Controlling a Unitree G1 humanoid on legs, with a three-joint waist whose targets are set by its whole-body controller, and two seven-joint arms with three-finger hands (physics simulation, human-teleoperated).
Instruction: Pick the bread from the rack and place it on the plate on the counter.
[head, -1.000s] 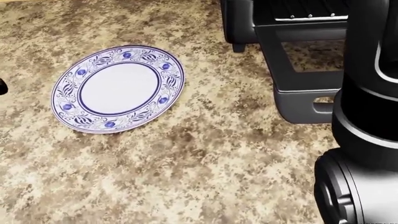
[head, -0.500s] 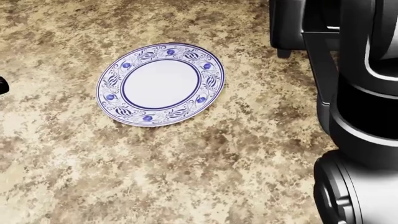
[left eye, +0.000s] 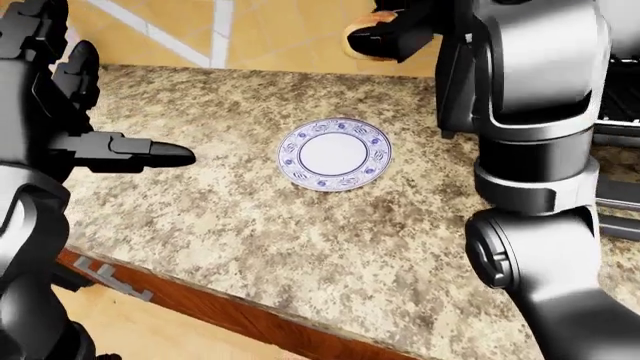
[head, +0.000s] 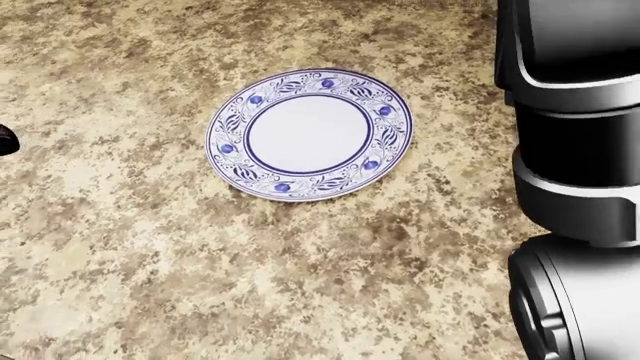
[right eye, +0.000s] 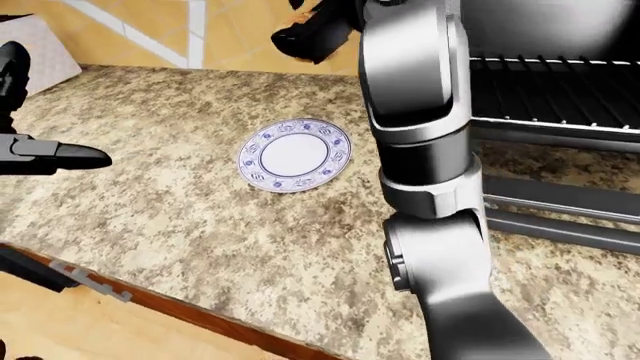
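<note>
A white plate (head: 310, 135) with a blue flower rim lies flat and bare on the speckled granite counter (left eye: 250, 240). My right hand (left eye: 388, 36) is raised at the top of the left-eye view, up and right of the plate, fingers shut on the tan bread (left eye: 356, 34). Only an edge of the bread shows past the dark fingers. My right arm (head: 575, 150) fills the right side of the head view. My left hand (left eye: 120, 120) hovers open over the counter's left part, one finger (left eye: 150, 154) pointing toward the plate.
The black rack (right eye: 560, 82) with its wire shelf stands on the counter at the right of the right-eye view. The counter's wooden edge (left eye: 200, 304) and a drawer handle (left eye: 110, 277) run along the bottom left. Tiled floor (left eye: 190, 26) lies beyond.
The head view has swung left: the plate slid rightward in the picture and the rack passed out of it on the right. My right arm stays at the right edge.
</note>
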